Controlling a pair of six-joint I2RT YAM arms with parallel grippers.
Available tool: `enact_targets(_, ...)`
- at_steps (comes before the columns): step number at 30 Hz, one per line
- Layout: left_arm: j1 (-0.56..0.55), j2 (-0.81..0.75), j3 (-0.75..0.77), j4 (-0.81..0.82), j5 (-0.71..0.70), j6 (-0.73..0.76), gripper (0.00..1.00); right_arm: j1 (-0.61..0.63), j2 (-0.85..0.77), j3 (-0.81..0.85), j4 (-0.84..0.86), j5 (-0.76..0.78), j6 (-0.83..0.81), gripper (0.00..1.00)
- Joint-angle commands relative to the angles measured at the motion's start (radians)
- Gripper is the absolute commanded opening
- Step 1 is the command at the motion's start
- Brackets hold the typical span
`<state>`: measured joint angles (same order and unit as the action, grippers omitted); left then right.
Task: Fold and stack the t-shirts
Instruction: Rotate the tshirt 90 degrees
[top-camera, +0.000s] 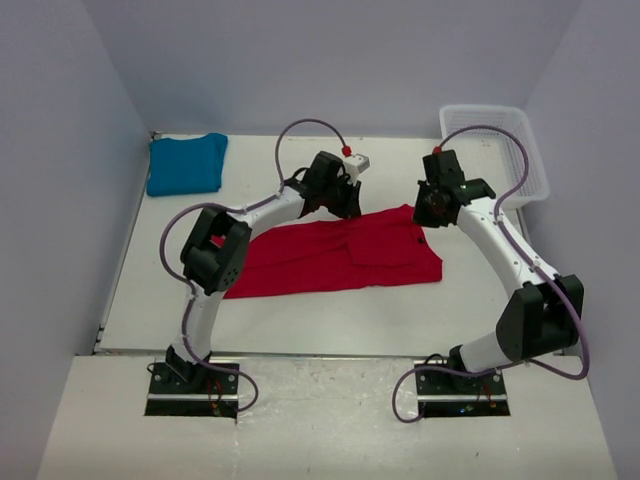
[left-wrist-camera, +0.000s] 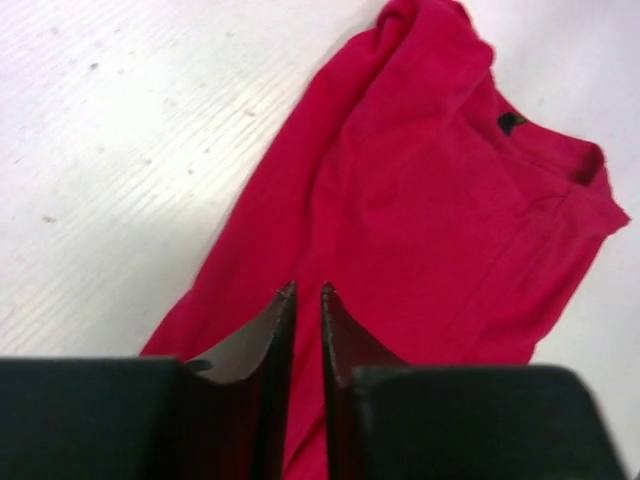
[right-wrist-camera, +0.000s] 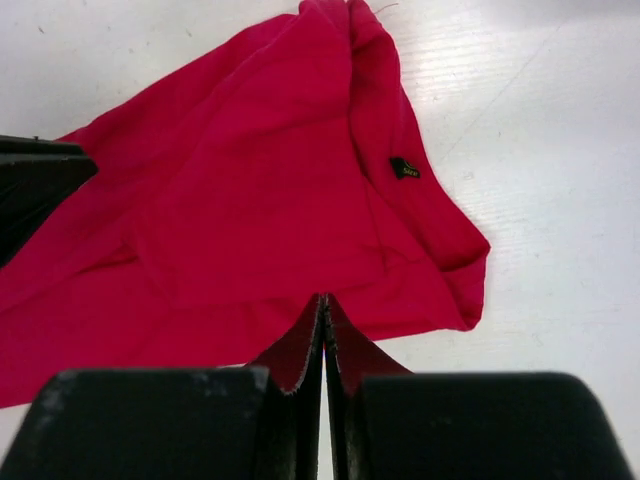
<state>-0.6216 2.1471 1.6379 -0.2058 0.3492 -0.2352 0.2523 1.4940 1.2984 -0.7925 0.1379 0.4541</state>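
Above red t-shirt (top-camera: 340, 258), wrist views alone show left tool (left-wrist-camera: 308, 292) slightly parted, right tool (right-wrist-camera: 325, 299) shut, grip unclear.

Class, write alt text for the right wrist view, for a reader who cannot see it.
A rumpled red t-shirt lies on a white table, a small black label toward its right side. At the bottom, the right pincer is shut, its tips at the shirt's near edge.
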Motion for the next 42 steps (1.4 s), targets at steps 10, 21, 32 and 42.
enact_targets(10,-0.073,0.252,0.339,-0.037,0.235,0.04,0.0,0.03,-0.179,-0.044,-0.019,0.028,0.02,0.0)
enact_targets(21,-0.093,0.459,0.536,-0.063,0.272,0.036,0.0,0.05,-0.244,-0.031,-0.063,0.049,0.021,0.0)
enact_targets(32,0.077,0.605,0.637,-0.035,0.263,0.022,0.0,0.151,-0.295,-0.083,-0.057,0.036,0.044,0.0)
enact_targets(42,0.249,0.556,0.741,-0.001,0.278,-0.025,0.02,0.286,-0.166,-0.137,0.024,0.012,0.08,0.01)
